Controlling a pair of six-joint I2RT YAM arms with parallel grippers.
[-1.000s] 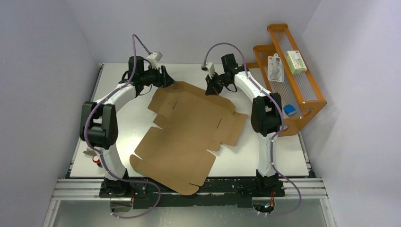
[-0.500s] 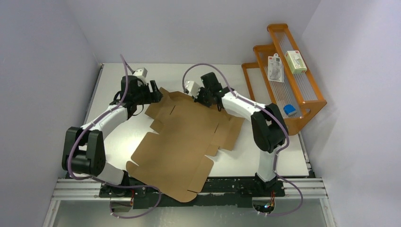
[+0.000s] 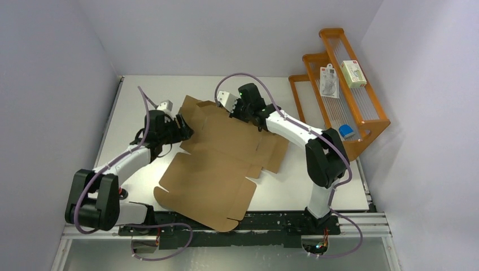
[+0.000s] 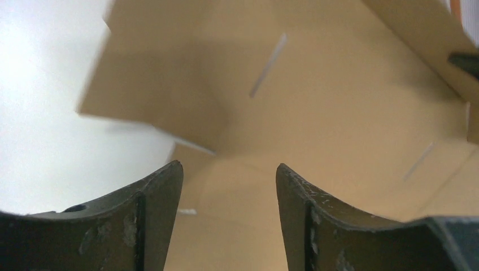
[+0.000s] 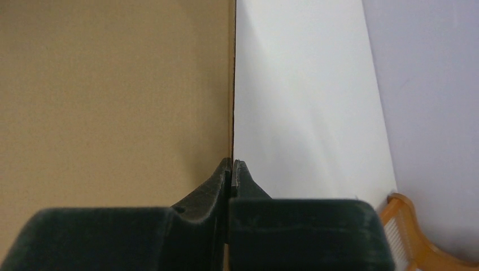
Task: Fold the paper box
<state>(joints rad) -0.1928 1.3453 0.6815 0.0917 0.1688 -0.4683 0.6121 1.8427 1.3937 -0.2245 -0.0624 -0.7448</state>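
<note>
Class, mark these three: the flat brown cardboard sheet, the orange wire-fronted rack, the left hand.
Flat brown cardboard sheet (image 3: 220, 164), top view, its central panel.
Orange wire-fronted rack (image 3: 361, 144), top view, its near end panel.
Left hand (image 4: 227, 169), left wrist view, midway between its fingertips.

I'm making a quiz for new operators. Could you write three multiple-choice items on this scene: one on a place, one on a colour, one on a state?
1. At which edge of the table does the orange rack stand? A. left B. right C. near
2. What colour is the paper box? A. white B. blue C. brown
3. How is the left gripper? A. open, nothing between its fingers B. shut on the rack C. shut on a white package
Answers: 1 B: the top view shows it by the right edge. 2 C: plain brown cardboard in every view. 3 A: its wrist view shows the fingers apart, cardboard beyond them.
</note>
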